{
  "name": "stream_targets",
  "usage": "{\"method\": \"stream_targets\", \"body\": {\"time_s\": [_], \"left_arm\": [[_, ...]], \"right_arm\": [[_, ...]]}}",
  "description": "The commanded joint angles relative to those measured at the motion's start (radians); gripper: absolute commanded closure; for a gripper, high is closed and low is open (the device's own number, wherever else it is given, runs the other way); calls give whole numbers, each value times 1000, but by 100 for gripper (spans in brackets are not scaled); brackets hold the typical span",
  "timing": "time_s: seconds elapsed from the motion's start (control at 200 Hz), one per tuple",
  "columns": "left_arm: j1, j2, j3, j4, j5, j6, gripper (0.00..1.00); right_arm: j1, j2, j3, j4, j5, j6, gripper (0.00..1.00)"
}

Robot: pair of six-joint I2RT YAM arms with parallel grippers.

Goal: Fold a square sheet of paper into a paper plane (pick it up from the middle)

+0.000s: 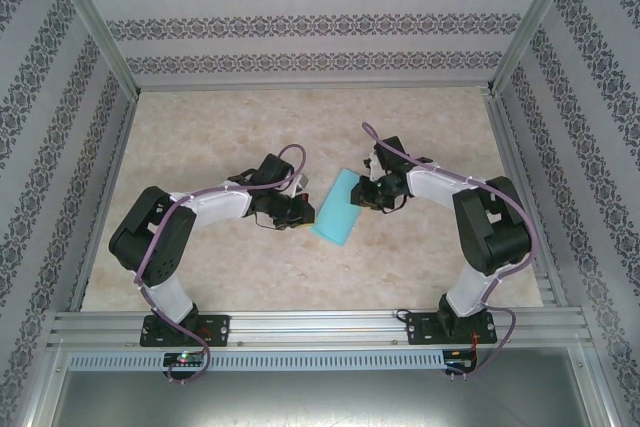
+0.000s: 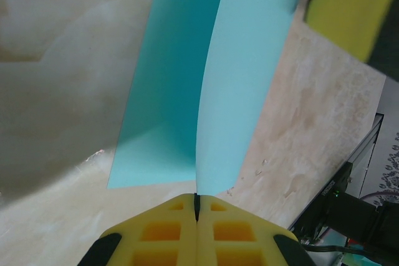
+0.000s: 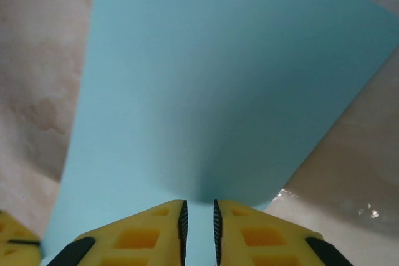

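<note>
Left hand pinches shut on 1 edge of the square sheet of paper, bent up mid-way across the surface, while right hand is over the paper's face with a narrow gap, unclamped, so a lopsided pull could slip, skew or tear it.

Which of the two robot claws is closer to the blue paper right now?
Left. The left end effector is shut on one edge of the paper, touching it. The right end effector is over the paper's face, jaws a little apart.
</note>
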Motion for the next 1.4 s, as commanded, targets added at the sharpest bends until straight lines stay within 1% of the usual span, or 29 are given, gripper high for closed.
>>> {"method": "stream_targets", "body": {"time_s": [0.0,0.495,0.864,1.399], "left_arm": [[-11,10,32,-8,-4,28,100],[-23,58,87,-30,0,44,100],[-46,139,166,-45,6,56,100],[-79,265,287,-63,-2,62,100]], "right_arm": [[13,36,26,28,-6,3,80],[24,109,29,55,-11,-7,83],[32,94,17,55,-27,-38,84],[29,85,-2,72,-48,-40,87]]}}
